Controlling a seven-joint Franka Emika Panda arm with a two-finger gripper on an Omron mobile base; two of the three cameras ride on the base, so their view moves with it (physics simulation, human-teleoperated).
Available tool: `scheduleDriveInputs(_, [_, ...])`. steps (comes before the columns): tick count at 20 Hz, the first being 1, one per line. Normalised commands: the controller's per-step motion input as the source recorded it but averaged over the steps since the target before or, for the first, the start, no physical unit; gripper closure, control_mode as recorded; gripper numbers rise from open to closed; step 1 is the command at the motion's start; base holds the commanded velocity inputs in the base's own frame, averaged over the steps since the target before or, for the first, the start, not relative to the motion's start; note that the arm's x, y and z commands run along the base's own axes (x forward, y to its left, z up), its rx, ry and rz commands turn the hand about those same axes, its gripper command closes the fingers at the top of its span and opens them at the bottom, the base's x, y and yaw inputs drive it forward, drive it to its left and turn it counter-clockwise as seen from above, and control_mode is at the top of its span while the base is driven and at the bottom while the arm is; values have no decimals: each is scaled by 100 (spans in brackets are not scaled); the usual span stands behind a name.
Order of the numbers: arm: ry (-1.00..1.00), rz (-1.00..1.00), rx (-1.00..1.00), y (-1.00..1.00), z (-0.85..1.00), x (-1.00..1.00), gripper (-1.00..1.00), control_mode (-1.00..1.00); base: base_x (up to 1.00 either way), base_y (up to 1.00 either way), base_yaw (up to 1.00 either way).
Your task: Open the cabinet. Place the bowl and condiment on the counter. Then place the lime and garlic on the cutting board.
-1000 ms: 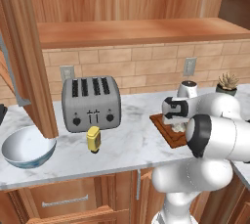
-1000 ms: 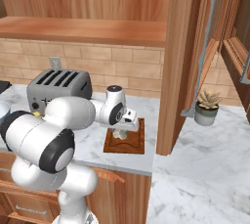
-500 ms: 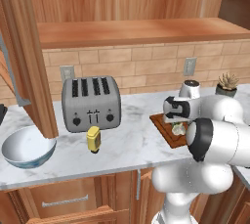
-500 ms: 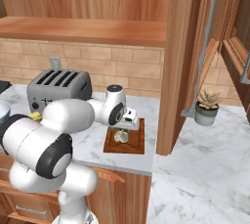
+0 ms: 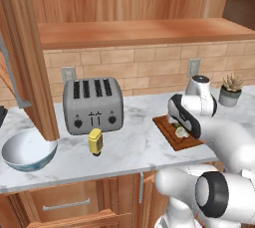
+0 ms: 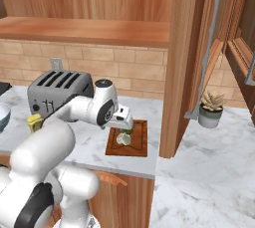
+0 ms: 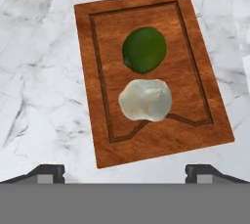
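The robot's two-finger pincer (image 7: 125, 171) hangs above the reddish-brown rectangular wooden cutting board (image 7: 195, 125), jaws spread wide and holding nothing. Below it on the board lie the whitish lumpy garlic bulb (image 7: 145, 100) and the dark green round lime (image 7: 144, 50) — touching or nearly so. The board rests on the white grey-veined marble counter (image 5: 134, 145). Further left stand a small yellow condiment bottle (image 5: 95, 142), a silver toaster (image 5: 92, 104) and — under the open reddish-brown cabinet door (image 5: 27, 67) — a wide white patterned bowl (image 5: 28, 149).

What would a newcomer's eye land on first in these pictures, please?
Probably the lime and garlic lying side by side on the cutting board, with the open gripper above them. Next, the bowl and yellow condiment standing on the counter by the toaster.
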Motion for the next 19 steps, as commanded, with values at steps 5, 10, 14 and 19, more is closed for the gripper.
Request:
scheduleDriveInputs(5, [0,2,0,90,57,-64,-100,-100,0,0,0])
scheduleDriveInputs(10, [-1,3,0,91,56,-72,-100,-100,0,0,0])
scheduleDriveInputs(14, [-7,3,0,77,44,-80,-100,-100,0,0,0])
scheduleDriveInputs(19, [-11,4,0,55,19,-68,-100,-100,0,0,0])
